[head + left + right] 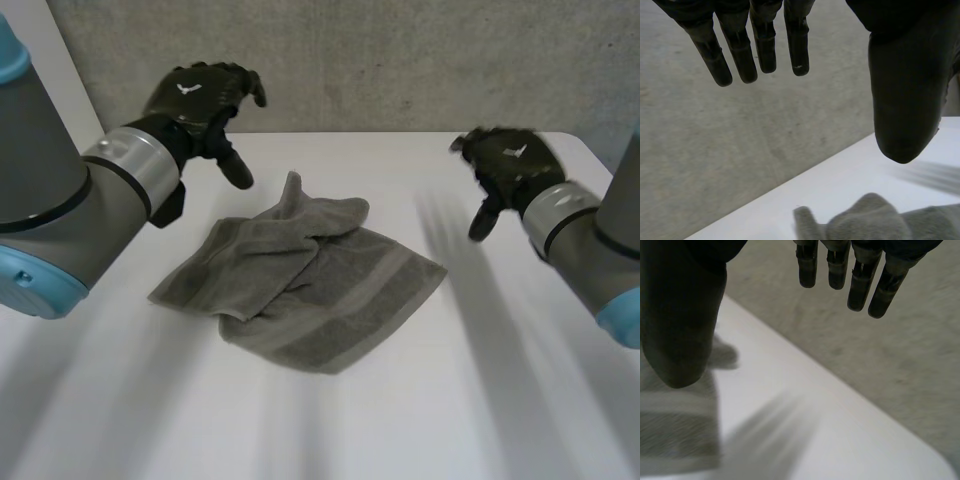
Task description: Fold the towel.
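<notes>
Finds the grey towel (300, 275) crumpled on the counter (480, 400), bunched far corner nearer the left hand (200, 100) than the right hand (510, 160); both aloft, fingers loosely spread, holding nothing.

The towel (330, 290) lies near the middle of the table (500, 410), with one end bunched up toward the far edge, and the wall (400, 60) stands just behind that edge. The left hand (195, 100) hangs above the towel's far left corner; the right hand (510, 160) hangs well apart to its right, both clear of it.
</notes>
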Tool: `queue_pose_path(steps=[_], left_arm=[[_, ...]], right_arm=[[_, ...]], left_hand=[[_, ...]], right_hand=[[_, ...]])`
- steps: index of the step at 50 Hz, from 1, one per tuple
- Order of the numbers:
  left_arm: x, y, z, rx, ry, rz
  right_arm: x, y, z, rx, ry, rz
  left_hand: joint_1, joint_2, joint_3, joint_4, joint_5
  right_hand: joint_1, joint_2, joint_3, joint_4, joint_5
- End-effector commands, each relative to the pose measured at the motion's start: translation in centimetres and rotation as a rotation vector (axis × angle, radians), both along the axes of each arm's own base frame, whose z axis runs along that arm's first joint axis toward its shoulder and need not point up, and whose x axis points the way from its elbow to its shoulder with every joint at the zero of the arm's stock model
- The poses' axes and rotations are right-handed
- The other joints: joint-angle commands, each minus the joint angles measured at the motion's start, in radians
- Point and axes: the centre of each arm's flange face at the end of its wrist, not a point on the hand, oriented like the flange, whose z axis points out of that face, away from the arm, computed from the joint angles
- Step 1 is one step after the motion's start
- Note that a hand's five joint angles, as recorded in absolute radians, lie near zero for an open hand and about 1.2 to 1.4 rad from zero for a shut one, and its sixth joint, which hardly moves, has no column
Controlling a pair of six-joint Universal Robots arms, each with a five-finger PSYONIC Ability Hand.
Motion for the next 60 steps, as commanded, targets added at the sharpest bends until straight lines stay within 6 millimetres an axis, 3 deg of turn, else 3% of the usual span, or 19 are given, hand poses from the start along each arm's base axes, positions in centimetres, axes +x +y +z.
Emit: queue_pose_path(steps=[1,5,13,38,46,51,52,53,54,56,60], left_arm=[[1.7,-0.5,1.4,0.000,-0.001,0.115],[1.9,-0.3,1.8,0.022,-0.006,0.123],[2.5,-0.2,1.9,0.081,-0.002,0.133],[2.8,-0.1,1.9,0.095,-0.012,0.135],[3.3,0.4,-1.4,0.164,-0.098,0.106],[4.3,0.2,-6.3,0.208,-0.278,0.010],[4.3,0.2,-6.3,0.208,-0.278,0.009],[4.4,0.4,-7.7,0.215,-0.323,-0.022],[4.4,0.4,-7.7,0.215,-0.324,-0.022],[4.8,0.2,-10.1,0.218,-0.395,-0.057],[5.3,-0.4,-12.0,0.209,-0.430,-0.060]], right_arm=[[-0.9,0.8,4.4,-0.083,-0.054,-0.086],[-1.3,1.9,6.7,-0.067,-0.083,-0.091],[-1.7,2.4,8.4,-0.051,-0.116,-0.102],[-1.7,2.5,8.4,-0.052,-0.110,-0.097],[-0.9,4.5,6.3,0.073,0.013,0.030],[0.0,7.7,2.6,0.268,0.132,0.197],[0.0,7.7,2.6,0.268,0.132,0.197],[0.9,8.7,1.6,0.295,0.135,0.255],[1.6,9.4,0.4,0.308,0.136,0.299],[2.1,9.9,-0.7,0.308,0.136,0.329],[3.0,10.5,-3.0,0.279,0.133,0.364]], left_hand=[[-0.157,-0.140,-0.143,-0.143,-0.102],[-0.172,-0.154,-0.158,-0.157,-0.116],[-0.190,-0.172,-0.175,-0.175,-0.134],[-0.204,-0.187,-0.190,-0.190,-0.149],[-0.207,-0.190,-0.193,-0.193,-0.152],[-0.199,-0.181,-0.184,-0.184,-0.143],[-0.199,-0.181,-0.184,-0.184,-0.143],[-0.199,-0.181,-0.184,-0.184,-0.143],[-0.199,-0.181,-0.184,-0.184,-0.143],[-0.190,-0.172,-0.175,-0.175,-0.134],[-0.187,-0.169,-0.172,-0.172,-0.131]], right_hand=[[-0.054,-0.071,-0.076,-0.084,-0.059],[-0.054,-0.071,-0.076,-0.084,-0.059],[-0.054,-0.071,-0.076,-0.084,-0.059],[-0.054,-0.071,-0.076,-0.084,-0.059],[-0.054,-0.071,-0.076,-0.084,-0.059],[-0.054,-0.071,-0.076,-0.084,-0.059],[-0.054,-0.071,-0.076,-0.084,-0.059],[-0.054,-0.071,-0.076,-0.084,-0.059],[-0.054,-0.071,-0.076,-0.084,-0.059],[-0.054,-0.071,-0.076,-0.084,-0.059],[-0.054,-0.071,-0.076,-0.084,-0.059]])
